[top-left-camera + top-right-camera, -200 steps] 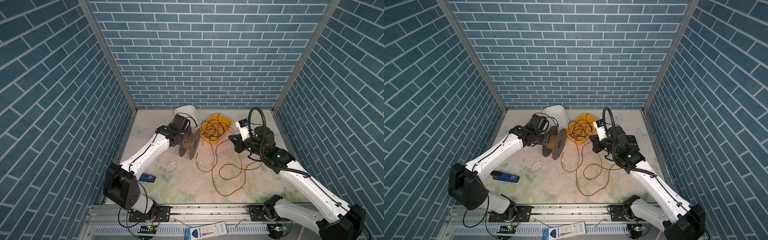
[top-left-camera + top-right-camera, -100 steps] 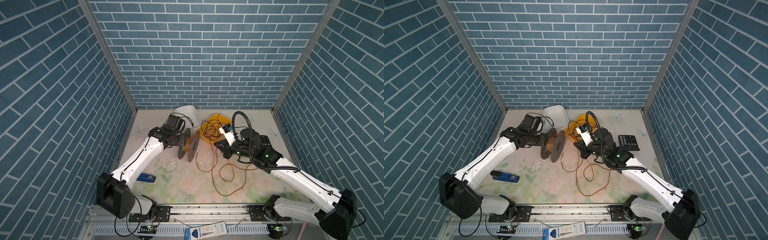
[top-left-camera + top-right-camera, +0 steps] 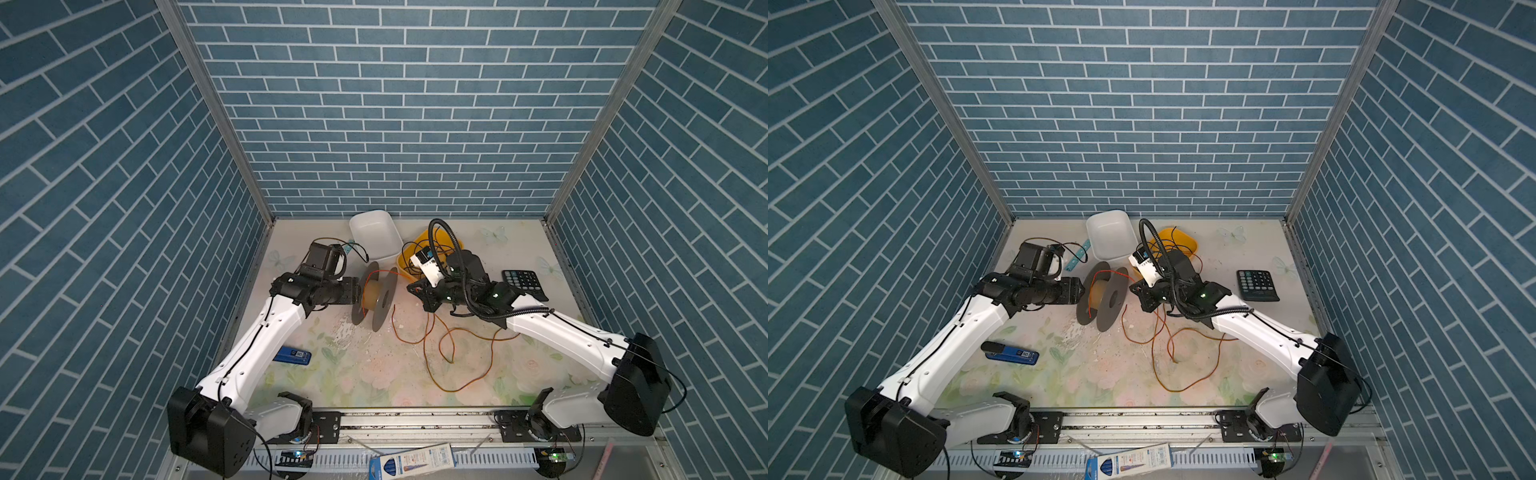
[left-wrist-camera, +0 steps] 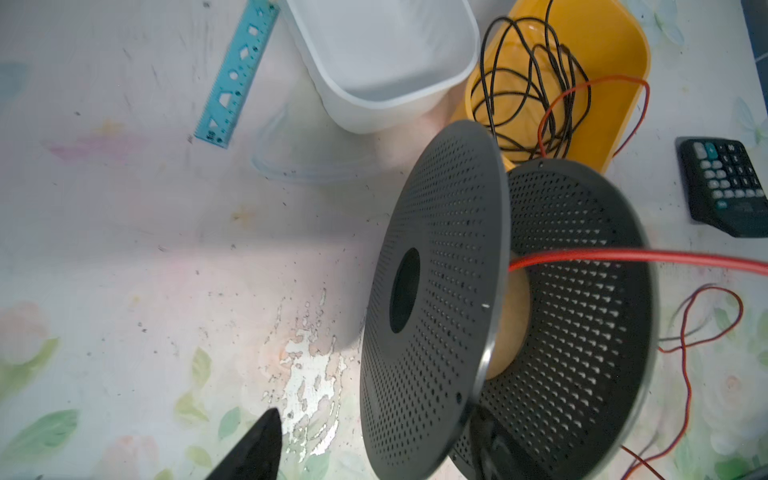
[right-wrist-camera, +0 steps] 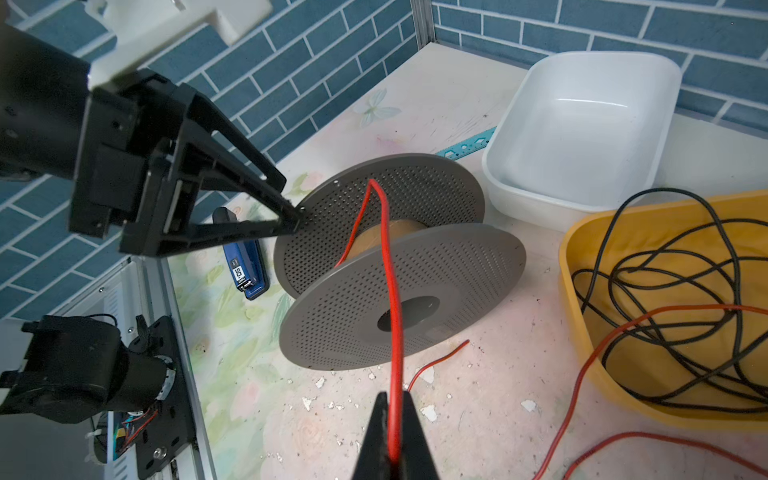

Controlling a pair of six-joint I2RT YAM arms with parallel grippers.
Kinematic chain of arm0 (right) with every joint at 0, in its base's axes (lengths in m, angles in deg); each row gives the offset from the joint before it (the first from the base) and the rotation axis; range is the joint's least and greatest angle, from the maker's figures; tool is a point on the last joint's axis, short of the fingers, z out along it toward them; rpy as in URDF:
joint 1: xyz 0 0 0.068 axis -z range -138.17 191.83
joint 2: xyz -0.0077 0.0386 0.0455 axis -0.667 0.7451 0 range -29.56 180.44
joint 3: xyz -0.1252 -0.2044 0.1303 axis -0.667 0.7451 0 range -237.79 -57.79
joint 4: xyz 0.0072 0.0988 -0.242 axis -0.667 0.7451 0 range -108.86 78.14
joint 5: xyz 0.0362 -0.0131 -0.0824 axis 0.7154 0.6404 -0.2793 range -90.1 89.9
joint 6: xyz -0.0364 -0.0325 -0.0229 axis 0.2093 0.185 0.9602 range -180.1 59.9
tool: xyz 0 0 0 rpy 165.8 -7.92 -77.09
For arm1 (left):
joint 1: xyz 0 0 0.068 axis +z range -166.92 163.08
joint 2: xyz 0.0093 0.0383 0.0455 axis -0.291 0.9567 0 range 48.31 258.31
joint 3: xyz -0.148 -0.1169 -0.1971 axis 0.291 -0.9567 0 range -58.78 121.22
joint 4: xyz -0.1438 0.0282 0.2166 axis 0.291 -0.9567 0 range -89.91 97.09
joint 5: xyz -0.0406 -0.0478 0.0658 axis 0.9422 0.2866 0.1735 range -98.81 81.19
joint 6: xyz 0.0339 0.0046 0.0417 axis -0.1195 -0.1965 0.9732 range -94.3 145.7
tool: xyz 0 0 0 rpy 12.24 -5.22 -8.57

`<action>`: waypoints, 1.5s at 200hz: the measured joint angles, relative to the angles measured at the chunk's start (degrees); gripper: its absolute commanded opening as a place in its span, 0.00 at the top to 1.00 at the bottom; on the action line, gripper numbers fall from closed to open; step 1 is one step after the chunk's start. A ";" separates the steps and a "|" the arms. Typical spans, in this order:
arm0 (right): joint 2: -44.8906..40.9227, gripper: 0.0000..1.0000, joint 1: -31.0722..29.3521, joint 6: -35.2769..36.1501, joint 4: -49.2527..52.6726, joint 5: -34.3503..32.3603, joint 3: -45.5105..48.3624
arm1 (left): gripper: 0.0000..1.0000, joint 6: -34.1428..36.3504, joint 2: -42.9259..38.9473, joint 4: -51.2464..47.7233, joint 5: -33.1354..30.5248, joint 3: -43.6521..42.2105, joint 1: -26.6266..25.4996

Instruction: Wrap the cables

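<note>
**Blue-brick cell: one grip eases, one closes in**

Blue brick walls box in a worn floral table (image 3: 374, 374). In both top views the spool (image 3: 374, 297) stands on its rims between the arms. Over the last second the right gripper (image 3: 413, 287) has swung in beside it and the left gripper (image 3: 355, 293) has loosened. Most of the cable (image 3: 457, 390) lies in slack loops on the table, so winding looks barely begun.

Left wrist view: matt, perforated grey discs and a tan hub (image 4: 517, 316). The left jaws stand apart, straddling the near disc.

Right wrist view: the right jaws are pinched together on the thin, glossy orange-red cable (image 5: 390, 291), which arches loosely over the near disc to the hub. A smooth yellow tub (image 5: 590, 249) holds black wire (image 5: 665, 190).
</note>
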 measured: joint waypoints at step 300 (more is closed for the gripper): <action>11.72 1.00 -0.07 18.05 24.13 9.07 -18.18 | 0.93 -3.06 0.50 13.03 -2.29 -5.60 -5.97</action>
